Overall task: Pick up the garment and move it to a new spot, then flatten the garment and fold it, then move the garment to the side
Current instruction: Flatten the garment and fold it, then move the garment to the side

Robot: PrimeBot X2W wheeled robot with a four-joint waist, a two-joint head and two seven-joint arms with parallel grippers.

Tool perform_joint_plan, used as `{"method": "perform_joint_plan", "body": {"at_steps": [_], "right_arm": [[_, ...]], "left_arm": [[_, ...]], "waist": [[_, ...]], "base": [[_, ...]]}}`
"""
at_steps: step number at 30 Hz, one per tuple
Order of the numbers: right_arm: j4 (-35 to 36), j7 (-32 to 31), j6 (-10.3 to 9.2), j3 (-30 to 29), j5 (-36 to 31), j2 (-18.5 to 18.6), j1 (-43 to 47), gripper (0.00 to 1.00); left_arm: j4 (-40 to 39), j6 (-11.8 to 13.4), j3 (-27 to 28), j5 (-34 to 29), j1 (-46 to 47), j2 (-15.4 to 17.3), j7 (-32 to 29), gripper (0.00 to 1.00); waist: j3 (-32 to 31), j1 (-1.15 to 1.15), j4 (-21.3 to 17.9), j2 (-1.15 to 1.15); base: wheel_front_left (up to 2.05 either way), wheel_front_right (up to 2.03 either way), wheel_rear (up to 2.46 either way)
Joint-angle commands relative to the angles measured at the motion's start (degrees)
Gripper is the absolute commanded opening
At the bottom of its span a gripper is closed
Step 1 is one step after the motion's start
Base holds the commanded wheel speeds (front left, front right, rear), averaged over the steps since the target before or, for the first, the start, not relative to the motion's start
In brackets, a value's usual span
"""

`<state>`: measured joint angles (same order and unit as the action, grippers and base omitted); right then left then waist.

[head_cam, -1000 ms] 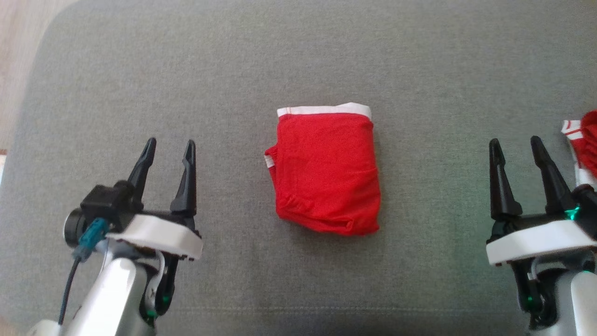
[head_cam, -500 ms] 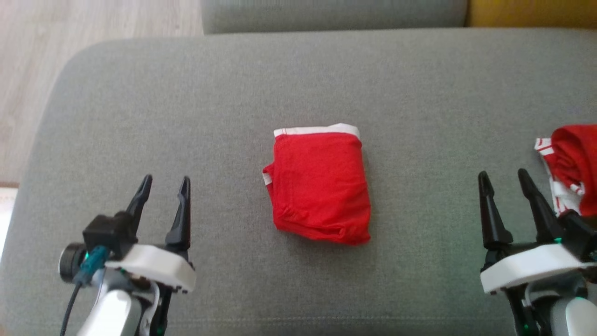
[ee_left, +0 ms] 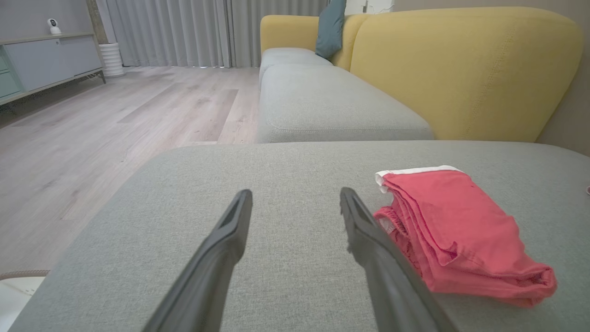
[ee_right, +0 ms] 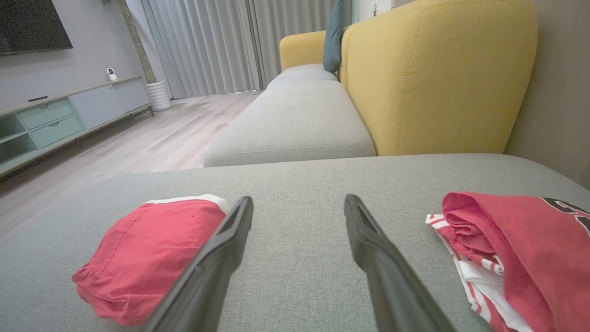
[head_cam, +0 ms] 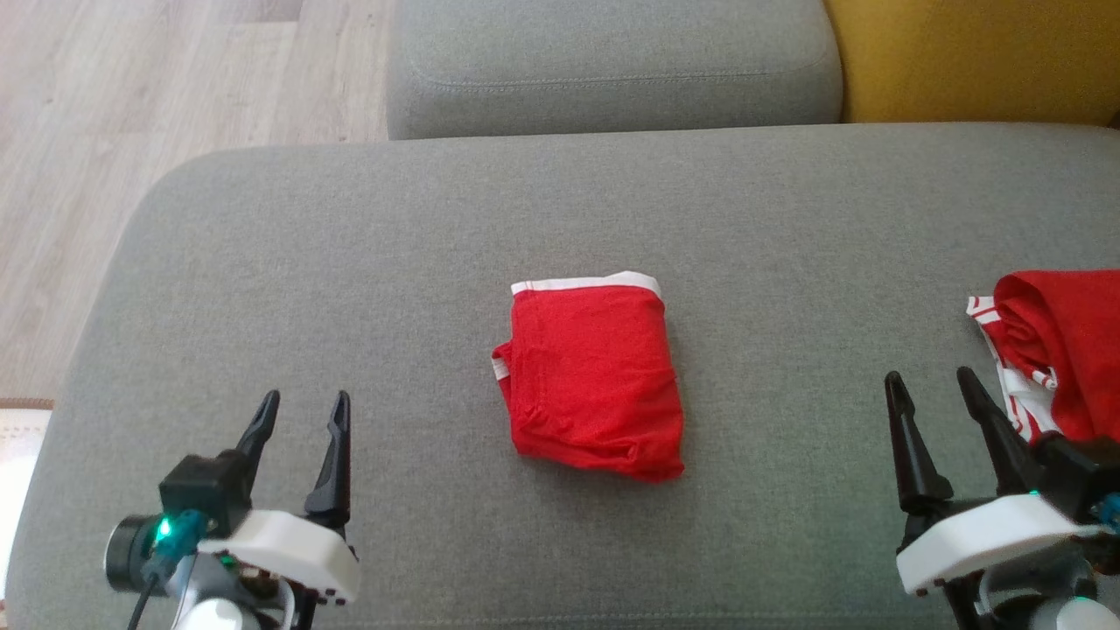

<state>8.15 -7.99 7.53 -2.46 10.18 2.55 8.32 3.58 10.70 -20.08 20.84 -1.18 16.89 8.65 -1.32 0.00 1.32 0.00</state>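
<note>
A red garment [head_cam: 593, 376] with a white waistband lies folded into a compact rectangle in the middle of the grey cushion [head_cam: 350, 262]. It shows to the right of the fingers in the left wrist view [ee_left: 461, 230] and to their left in the right wrist view [ee_right: 147, 253]. My left gripper [head_cam: 302, 418] hovers open at the lower left, well clear of the garment. At the lower right my right gripper [head_cam: 929, 401] is open too, holding nothing.
A second red garment [head_cam: 1054, 350] with white stripes lies crumpled at the cushion's right edge, close to my right gripper [ee_right: 516, 258]. Another grey seat [head_cam: 604, 61] and a yellow backrest [head_cam: 971, 57] lie beyond. Wooden floor [head_cam: 131, 131] borders the left.
The head camera has tilted up, so the whole scene slid down the picture and the far seat and floor came into view. Both grippers stay open; the garment has not moved.
</note>
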Motion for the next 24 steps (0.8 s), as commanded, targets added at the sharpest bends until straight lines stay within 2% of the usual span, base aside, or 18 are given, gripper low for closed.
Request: {"method": "perform_joint_plan", "body": {"at_steps": [1, 24], "right_arm": [[2.32, -0.03, -0.04, 1.46, 0.57, 0.37, -1.25, 1.0], [2.53, -0.43, -0.04, 0.81, 0.94, 0.33, -1.37, 1.0]], "left_arm": [[-2.38, 0.64, 1.95, -0.33, 1.97, 1.55, -0.05, 1.0], [-3.92, 1.63, 1.93, 0.2, 1.92, 2.16, 0.18, 1.0]], "waist": [[-0.25, 0.0, -0.15, 0.0], [-0.04, 0.0, 0.15, 0.0]], "base": [[0.0, 0.0, 0.0], [0.0, 0.0, 0.0]]}}
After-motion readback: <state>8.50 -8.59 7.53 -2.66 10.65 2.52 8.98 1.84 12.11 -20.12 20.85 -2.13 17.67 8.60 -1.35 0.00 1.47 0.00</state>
